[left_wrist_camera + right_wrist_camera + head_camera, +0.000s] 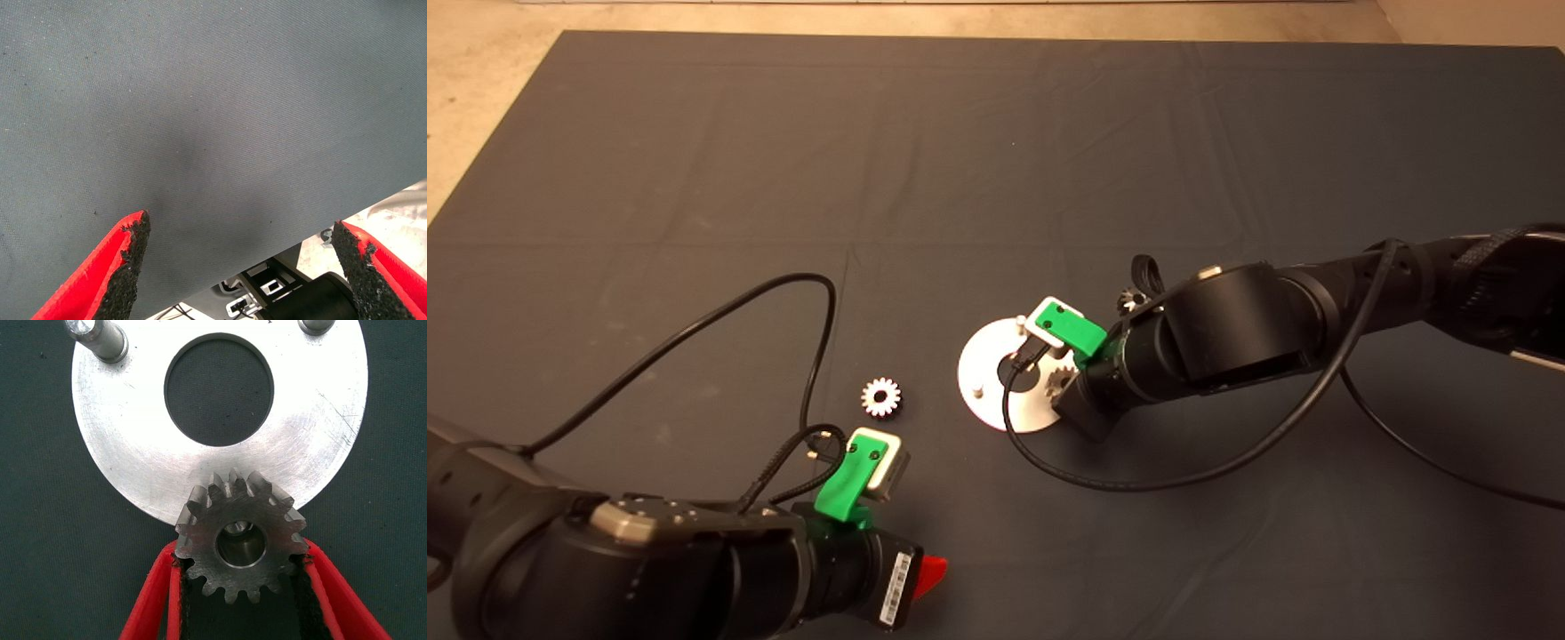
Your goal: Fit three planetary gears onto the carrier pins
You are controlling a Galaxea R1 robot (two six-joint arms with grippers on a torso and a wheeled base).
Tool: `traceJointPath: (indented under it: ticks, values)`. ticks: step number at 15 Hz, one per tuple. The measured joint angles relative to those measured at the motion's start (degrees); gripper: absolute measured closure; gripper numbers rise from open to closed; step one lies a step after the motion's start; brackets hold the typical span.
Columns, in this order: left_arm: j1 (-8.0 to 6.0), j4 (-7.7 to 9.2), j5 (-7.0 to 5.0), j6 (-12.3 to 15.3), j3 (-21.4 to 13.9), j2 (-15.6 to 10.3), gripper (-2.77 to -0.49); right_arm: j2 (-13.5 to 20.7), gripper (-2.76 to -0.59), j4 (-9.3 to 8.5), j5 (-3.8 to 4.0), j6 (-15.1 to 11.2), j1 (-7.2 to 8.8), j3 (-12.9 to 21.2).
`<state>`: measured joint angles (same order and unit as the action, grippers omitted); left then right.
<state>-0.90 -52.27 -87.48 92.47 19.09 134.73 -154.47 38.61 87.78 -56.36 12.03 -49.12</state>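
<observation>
The carrier is a shiny flat disc with a central hole, lying on the mat at centre. Two bare carrier pins stand on it, one at its left and one at its far side. My right gripper is shut on one planetary gear at the disc's right rim, a red finger against each side. The top of a third pin shows inside that gear's bore. A second gear lies on the mat left of the disc. A third gear peeks out behind the right arm. My left gripper hangs open over bare mat.
A black cable from the right arm loops across the mat in front of the disc. Another cable arcs from the left arm, near the loose gear. The mat's near edge and some gear beyond it show in the left wrist view.
</observation>
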Motion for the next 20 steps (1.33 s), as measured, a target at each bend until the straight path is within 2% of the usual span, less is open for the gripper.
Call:
traceJointPath:
  ticks: [20]
  values:
    - [-0.26,0.01,0.00,0.0,0.0,0.0,-1.92,0.0,-0.82,0.78,-0.04,0.4,-0.77,-0.6]
